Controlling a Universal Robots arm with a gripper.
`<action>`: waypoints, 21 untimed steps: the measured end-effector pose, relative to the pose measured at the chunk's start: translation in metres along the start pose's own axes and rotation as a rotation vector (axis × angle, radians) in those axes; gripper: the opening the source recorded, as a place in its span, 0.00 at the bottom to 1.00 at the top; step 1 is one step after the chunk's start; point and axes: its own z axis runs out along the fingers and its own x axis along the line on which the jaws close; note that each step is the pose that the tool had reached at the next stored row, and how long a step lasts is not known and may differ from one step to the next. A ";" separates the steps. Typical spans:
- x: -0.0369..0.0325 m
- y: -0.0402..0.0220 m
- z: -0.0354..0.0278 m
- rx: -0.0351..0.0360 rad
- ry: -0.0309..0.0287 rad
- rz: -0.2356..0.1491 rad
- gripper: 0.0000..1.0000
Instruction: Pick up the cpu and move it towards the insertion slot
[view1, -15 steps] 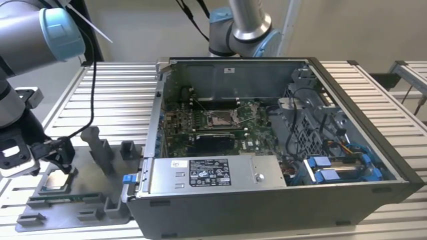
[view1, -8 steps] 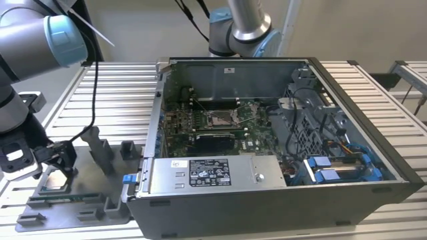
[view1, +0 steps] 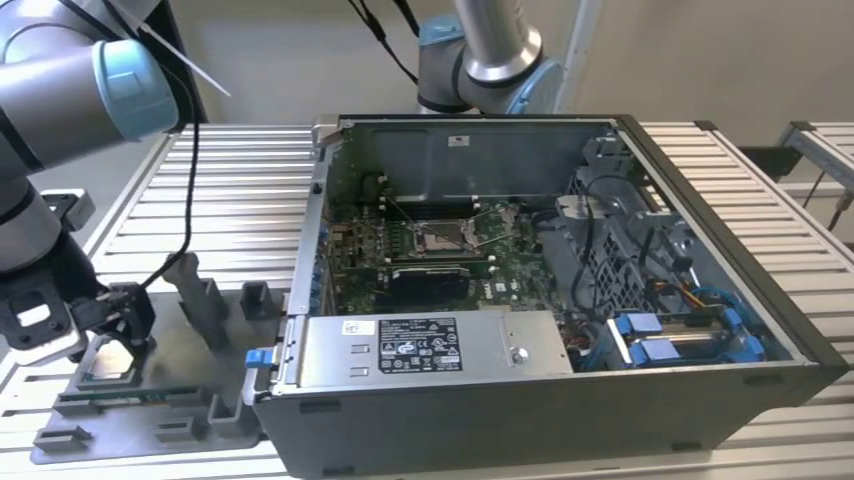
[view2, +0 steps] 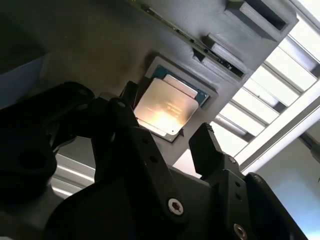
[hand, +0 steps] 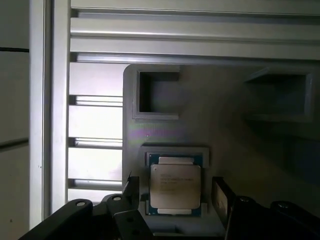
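Note:
The cpu (view1: 107, 362), a small square chip with a silvery top face, lies flat in a square recess of the grey plastic tray (view1: 160, 420) at the exterior view's left. My gripper (view1: 114, 328) hangs just above it, open. In both wrist views the black fingers (hand: 131, 187) stand on either side of the cpu (hand: 175, 186) with a gap on each side, touching nothing. The second wrist view shows the cpu (view2: 165, 107) between the fingers (view2: 204, 145). The insertion slot (view1: 441, 237), a shiny metal-framed socket, sits on the green board inside the open computer case (view1: 534, 400).
The tray stands on a ribbed aluminium table (view1: 227, 190), beside the case's left end. Grey upright posts (view1: 200, 300) rise from the tray close to the gripper. A green memory stick (view1: 114, 398) lies in the tray. A second robot arm (view1: 481, 50) stands behind the case.

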 end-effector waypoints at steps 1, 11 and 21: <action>0.0001 0.0000 0.0005 0.0002 0.0000 -0.001 1.00; 0.0011 -0.0001 0.0037 0.0018 0.0001 -0.006 1.00; 0.0005 -0.0002 0.0069 0.0028 0.0003 -0.006 1.00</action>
